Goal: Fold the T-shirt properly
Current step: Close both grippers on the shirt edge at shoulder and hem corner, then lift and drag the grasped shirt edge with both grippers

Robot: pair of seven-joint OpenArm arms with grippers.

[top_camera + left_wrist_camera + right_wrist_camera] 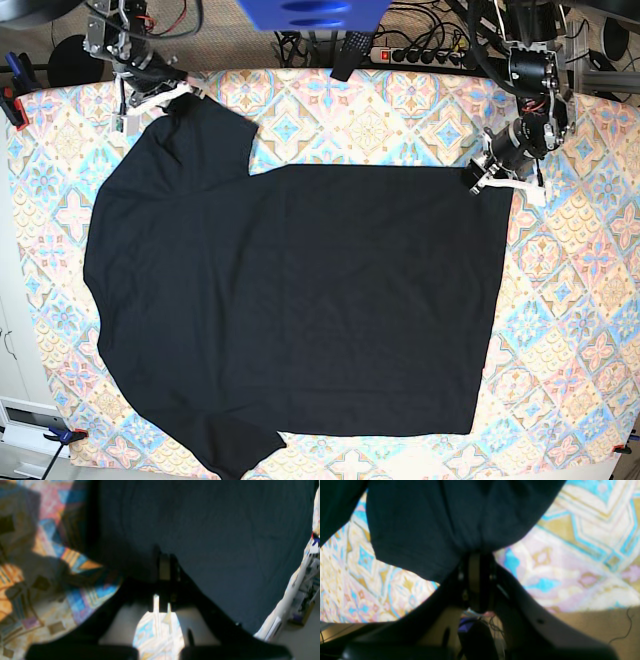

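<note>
The black T-shirt [290, 300] lies spread flat on the patterned cloth, sleeves toward the left and hem toward the right. My left gripper [484, 180] sits at the far hem corner. In the left wrist view, its jaws [163, 560] are shut on the T-shirt's [212, 530] edge. My right gripper [170, 102] is at the far sleeve. The right wrist view shows it [477, 553] shut on bunched sleeve fabric of the T-shirt [432, 517].
A colourful patterned tablecloth [400, 120] covers the table. Cables and a power strip [420, 55] run behind the far edge. A clamp [12, 102] grips the left edge. A blue object [310, 12] hangs at top centre.
</note>
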